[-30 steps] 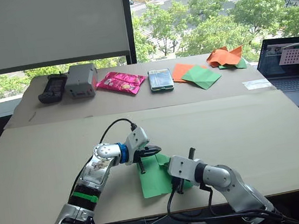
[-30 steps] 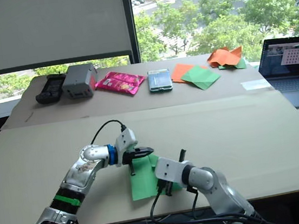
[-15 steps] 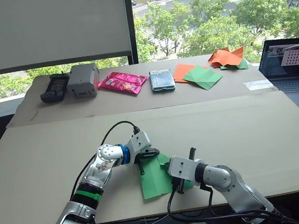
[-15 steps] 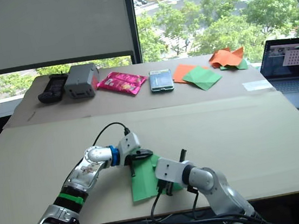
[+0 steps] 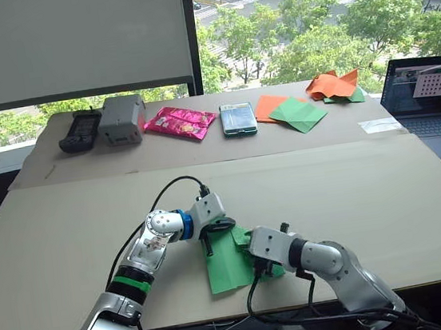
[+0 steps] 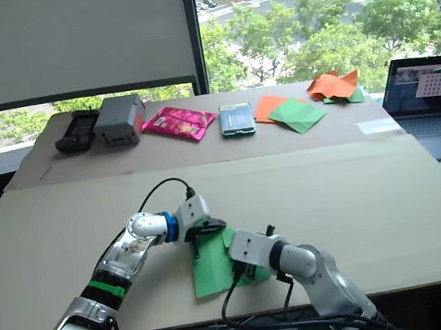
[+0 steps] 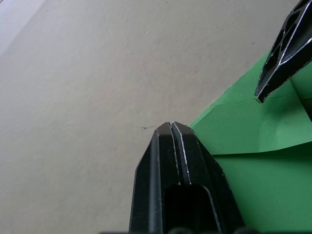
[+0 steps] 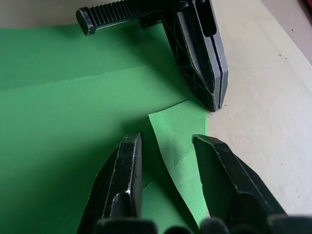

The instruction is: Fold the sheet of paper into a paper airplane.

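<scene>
A broad tan table [image 5: 387,209] stood before a window with trees outside. At its near edge the left gripper [image 7: 171,127] had its two fingers pressed flat together with nothing between them, their joined tip resting at the corner of the sheet of paper [image 5: 229,264], right where the green edge met bare table. The right gripper [image 8: 168,146] faced it from the other side, its fingers parted a narrow way and astride a small folded-over flap of that same sheet, the flap's corner lying between the pads. The rest of the green sheet spread flat beneath both grippers and toward the table's near edge. Well beyond them, along the far side, lay a pink packet [image 5: 179,122], a grey box [image 5: 121,117] and loose orange and green papers [image 5: 290,110].
</scene>
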You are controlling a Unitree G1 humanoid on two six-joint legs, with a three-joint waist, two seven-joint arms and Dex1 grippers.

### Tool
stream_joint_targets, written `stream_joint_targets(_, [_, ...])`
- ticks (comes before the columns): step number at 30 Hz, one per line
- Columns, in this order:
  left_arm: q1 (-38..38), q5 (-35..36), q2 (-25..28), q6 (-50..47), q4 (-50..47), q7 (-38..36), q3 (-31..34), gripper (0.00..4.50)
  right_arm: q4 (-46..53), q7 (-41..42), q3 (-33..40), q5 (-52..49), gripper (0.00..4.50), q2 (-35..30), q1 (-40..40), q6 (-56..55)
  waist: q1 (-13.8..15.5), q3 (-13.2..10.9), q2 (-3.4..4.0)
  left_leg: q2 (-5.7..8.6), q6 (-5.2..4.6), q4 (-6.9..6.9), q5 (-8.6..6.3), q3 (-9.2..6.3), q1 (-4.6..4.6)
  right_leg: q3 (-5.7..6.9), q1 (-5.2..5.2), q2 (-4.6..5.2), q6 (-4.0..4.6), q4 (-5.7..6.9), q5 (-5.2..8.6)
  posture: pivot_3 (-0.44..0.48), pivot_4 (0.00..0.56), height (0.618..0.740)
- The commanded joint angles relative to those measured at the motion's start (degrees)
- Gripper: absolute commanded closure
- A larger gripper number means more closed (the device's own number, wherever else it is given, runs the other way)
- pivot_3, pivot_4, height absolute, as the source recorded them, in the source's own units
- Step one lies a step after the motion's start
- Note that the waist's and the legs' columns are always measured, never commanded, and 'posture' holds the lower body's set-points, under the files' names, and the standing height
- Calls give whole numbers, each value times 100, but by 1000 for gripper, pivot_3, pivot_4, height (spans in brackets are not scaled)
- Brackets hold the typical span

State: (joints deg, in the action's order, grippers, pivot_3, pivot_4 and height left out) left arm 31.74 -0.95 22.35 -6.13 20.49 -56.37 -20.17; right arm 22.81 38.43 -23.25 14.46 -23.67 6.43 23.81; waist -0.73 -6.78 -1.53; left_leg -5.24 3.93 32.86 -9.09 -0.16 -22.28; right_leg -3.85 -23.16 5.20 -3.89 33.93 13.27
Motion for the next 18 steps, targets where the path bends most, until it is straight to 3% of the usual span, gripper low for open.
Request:
stream_joint_targets(1, [-42, -240, 99, -25, 172, -28, -134, 4500, 513, 138, 500, -682, 1856, 211, 176, 377, 0, 0, 0, 0, 0, 0, 0, 0, 0, 0, 0, 0, 0, 2, 0, 0, 150, 718])
stream_joint_targets(3, [-41, -259, 107, -2, 182, -20, -141, 4500, 478, -41, 825, -984, 1856, 519, 403, 827, -6, 0, 0, 0, 0, 0, 0, -1, 0, 0, 0, -1, 0, 5, 0, 0, 150, 718])
stream_joint_targets(11, [-46, -293, 124, 40, 162, -16, -109, 4500, -30, -374, 901, -1245, 4476, 774, 782, 1349, -3, 5, 6, 0, 0, -1, 0, -3, 1, 0, 0, -1, 0, 8, 0, 0, 150, 718])
stream_joint_targets(18, [-35, -308, 119, 56, 174, 2, -89, 4500, -532, -531, 597, -1196, 4476, 761, 881, 1220, -8, 5, 6, 0, 0, -2, 0, -3, 1, 0, -2, -1, 0, 9, 0, 0, 150, 718])
